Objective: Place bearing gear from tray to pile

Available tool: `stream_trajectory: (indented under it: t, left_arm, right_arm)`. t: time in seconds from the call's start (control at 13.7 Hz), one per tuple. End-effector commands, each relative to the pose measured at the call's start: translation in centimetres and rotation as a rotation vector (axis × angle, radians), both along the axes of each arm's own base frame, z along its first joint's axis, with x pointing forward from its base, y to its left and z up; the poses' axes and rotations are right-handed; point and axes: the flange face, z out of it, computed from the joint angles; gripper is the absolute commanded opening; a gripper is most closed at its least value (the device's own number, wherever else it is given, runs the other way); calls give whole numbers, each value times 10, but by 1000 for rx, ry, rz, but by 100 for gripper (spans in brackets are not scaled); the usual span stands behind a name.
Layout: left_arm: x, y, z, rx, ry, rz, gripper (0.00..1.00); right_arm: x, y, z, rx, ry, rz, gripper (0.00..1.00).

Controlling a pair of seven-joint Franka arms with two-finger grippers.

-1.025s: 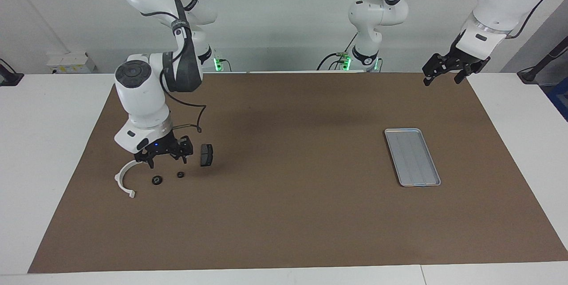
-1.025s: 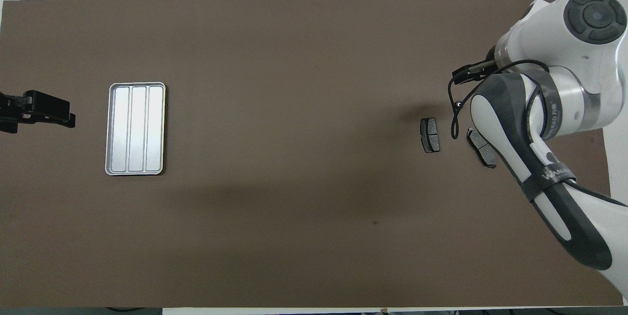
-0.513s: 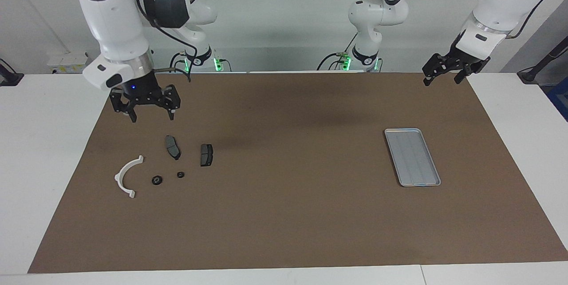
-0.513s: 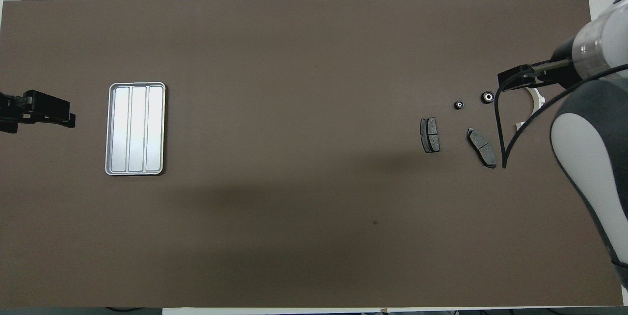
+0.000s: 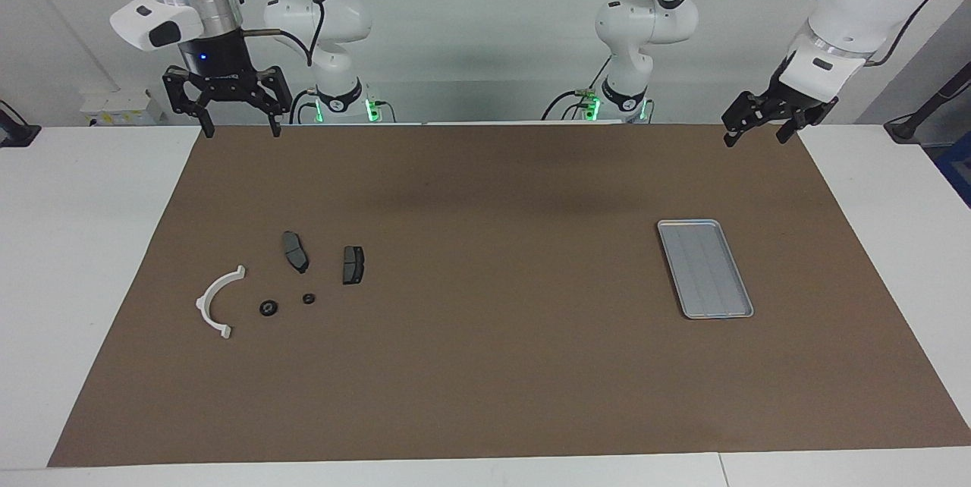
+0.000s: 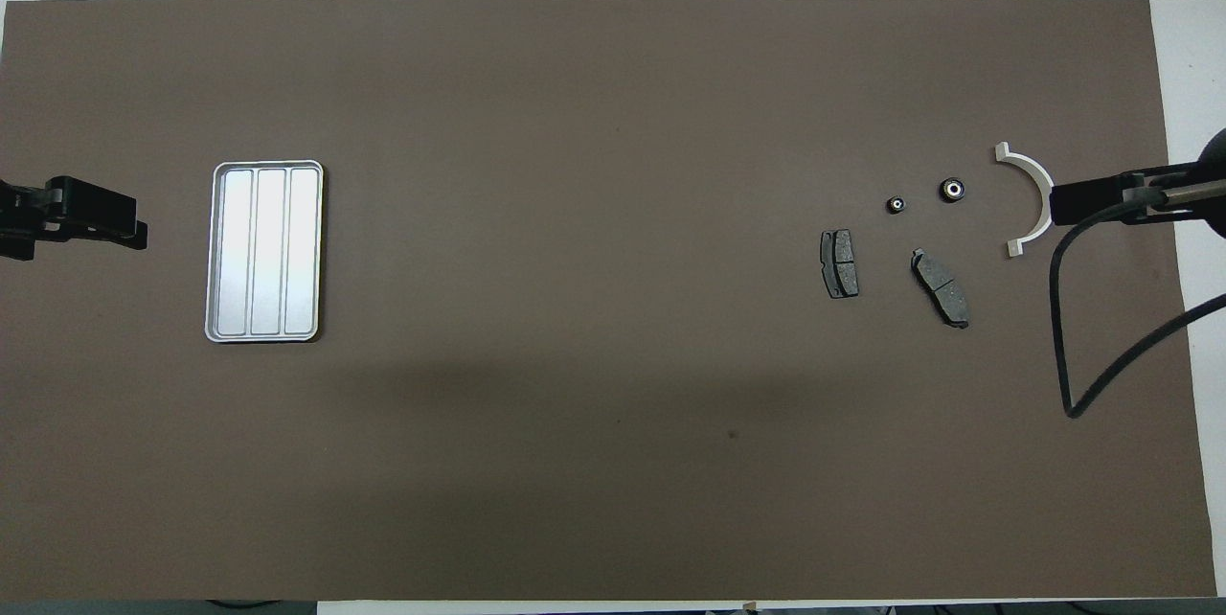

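Bearing gear [image 5: 268, 309]: facing view, on the brown mat [image 5: 485, 366] within the pile, between the white bracket [image 5: 216, 302] and a smaller bearing [image 5: 309, 298]; two brake pads [image 5: 296, 251] lie nearer the robots. Tray [image 5: 705, 268]: toward the left arm's end, nothing in it. Right gripper [image 5: 238, 127]: raised over the right arm's end of the mat, fingers spread, empty. Left gripper [image 5: 755, 132]: raised, waiting, fingers apart, empty.

Overhead view: bearing gear [image 6: 951, 190] just beside bracket [image 6: 1030, 200]; tray [image 6: 265, 252] well apart.

The tray [image 5: 705, 268] lies toward the left arm's end of the worktop; the bracket [image 5: 218, 301], two bearing gears [image 5: 268, 308] and two brake pads [image 5: 295, 251] (pads nearer the robots) lie well apart, toward the right arm's end.
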Motion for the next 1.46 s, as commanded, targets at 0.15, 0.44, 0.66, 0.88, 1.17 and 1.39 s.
stream_trajectory:
  t: [0.15,0.44,0.66,0.88,1.17,1.39]
  left_arm:
    - [-8,1,1,13,-14,-2,100]
    - [-8,1,1,13,-14,-2,100]
    - [-8,1,1,13,-14,-2,100]
    - [-8,1,1,13,-14,-2,100]
    - [-8,1,2,13,-16,-2,100]
    - [-8,2,0,13,-13,0,100]
  right_arm:
    - [-2,-17,-21,49,36,-89,100]
    - [-2,-22,-21,54,41,-99,100]
    - [-2,-21,-22,54,41,-99,100]
    - [-1,-19,-26,54,46,-96,100]
    - [2,-19,-33,55,55,-95,100]
    - [2,-18,-35,67,66,-95,100]
